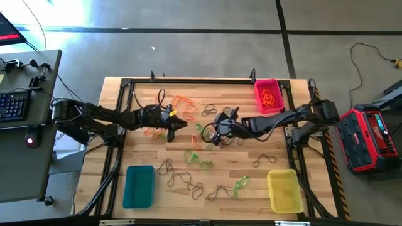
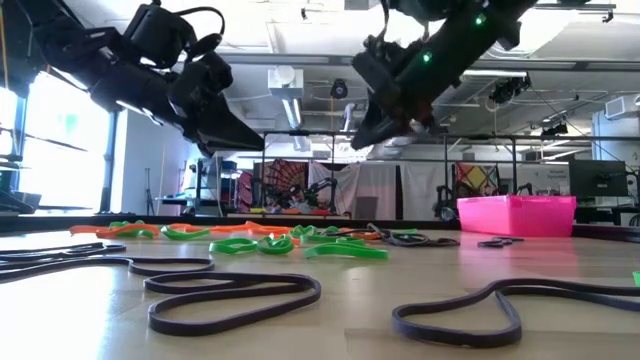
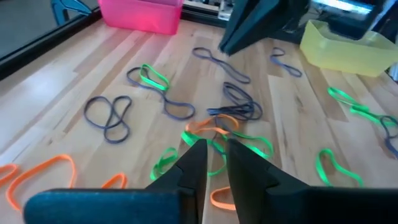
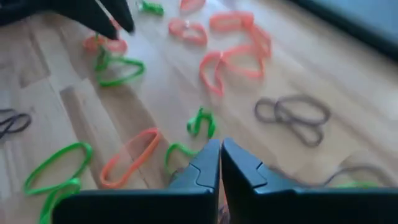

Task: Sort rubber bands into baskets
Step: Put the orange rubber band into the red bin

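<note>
Orange point(image 1: 185, 103), green point(image 1: 200, 157) and dark rubber bands point(image 1: 188, 182) lie loose all over the wooden table. The pink basket point(image 1: 257, 94) at the far right has orange bands in it. The teal basket point(image 1: 139, 186) stands near left and the yellow basket point(image 1: 284, 190) near right. My left gripper point(image 1: 182, 123) hangs above orange and green bands point(image 3: 211, 126) at mid-table, with a narrow gap between its fingertips point(image 3: 216, 146) and nothing in it. My right gripper point(image 1: 208, 130) faces it from the right, raised off the table and shut point(image 4: 221, 144). No band shows between its tips.
The two grippers' tips stand close together over the table's middle point(image 2: 262, 148) point(image 2: 358, 140). A dark metal frame point(image 1: 188, 80) runs along the far edge and sides. A desk with a keyboard point(image 1: 16, 103) stands to the left, and a red device point(image 1: 370, 138) lies on the floor to the right.
</note>
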Motion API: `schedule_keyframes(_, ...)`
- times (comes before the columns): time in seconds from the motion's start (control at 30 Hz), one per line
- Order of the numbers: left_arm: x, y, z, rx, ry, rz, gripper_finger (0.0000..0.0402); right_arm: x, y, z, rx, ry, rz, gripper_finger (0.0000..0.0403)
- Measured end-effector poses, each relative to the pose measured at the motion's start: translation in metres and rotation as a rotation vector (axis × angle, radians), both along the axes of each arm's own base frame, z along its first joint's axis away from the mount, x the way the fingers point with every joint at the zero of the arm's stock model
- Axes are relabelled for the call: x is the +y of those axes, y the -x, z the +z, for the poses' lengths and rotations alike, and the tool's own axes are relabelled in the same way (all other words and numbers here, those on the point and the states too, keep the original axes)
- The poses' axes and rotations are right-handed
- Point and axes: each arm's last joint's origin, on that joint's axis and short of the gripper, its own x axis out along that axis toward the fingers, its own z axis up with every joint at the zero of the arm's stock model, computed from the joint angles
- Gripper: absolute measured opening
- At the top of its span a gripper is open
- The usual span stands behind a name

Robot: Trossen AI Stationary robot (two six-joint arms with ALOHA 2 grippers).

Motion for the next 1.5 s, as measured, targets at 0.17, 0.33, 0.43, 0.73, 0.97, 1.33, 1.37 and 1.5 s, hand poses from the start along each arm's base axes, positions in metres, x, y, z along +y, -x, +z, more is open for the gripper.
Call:
schedule_keyframes(0.17,-0.004,-0.001,0.000,0.000,-0.001,-0.017,0.0072,-0.007,-0.007,-0.028,0.089,-0.058,0.006,0.0060)
schedule_keyframes(0.33,-0.004,-0.001,0.000,0.000,-0.001,-0.017,0.0076,-0.022,-0.013,-0.055,0.189,-0.075,0.065,0.0113)
schedule_keyframes(0.43,-0.004,-0.001,0.000,0.001,-0.002,-0.017,0.0076,-0.030,-0.016,-0.066,0.212,-0.099,0.096,0.0120)
schedule_keyframes(0.73,-0.004,-0.001,0.000,0.001,-0.004,-0.014,0.0076,-0.047,-0.021,-0.078,0.203,-0.110,0.126,0.0101)
schedule_keyframes(0.97,-0.004,-0.001,0.000,0.001,-0.007,-0.006,0.0076,-0.056,-0.020,-0.077,0.203,-0.094,0.107,0.0009)
schedule_keyframes(1.33,-0.004,-0.001,0.000,0.003,-0.006,-0.006,0.0076,-0.042,-0.019,-0.036,0.130,-0.018,0.128,0.0001)
schedule_keyframes(1.37,-0.004,-0.001,0.000,0.003,-0.007,-0.005,0.0076,-0.042,-0.019,-0.035,0.132,-0.027,0.123,0.0003)
schedule_keyframes(1.5,-0.004,-0.001,0.000,0.002,-0.007,-0.006,0.0076,-0.043,-0.017,-0.042,0.159,-0.076,0.100,0.0033)
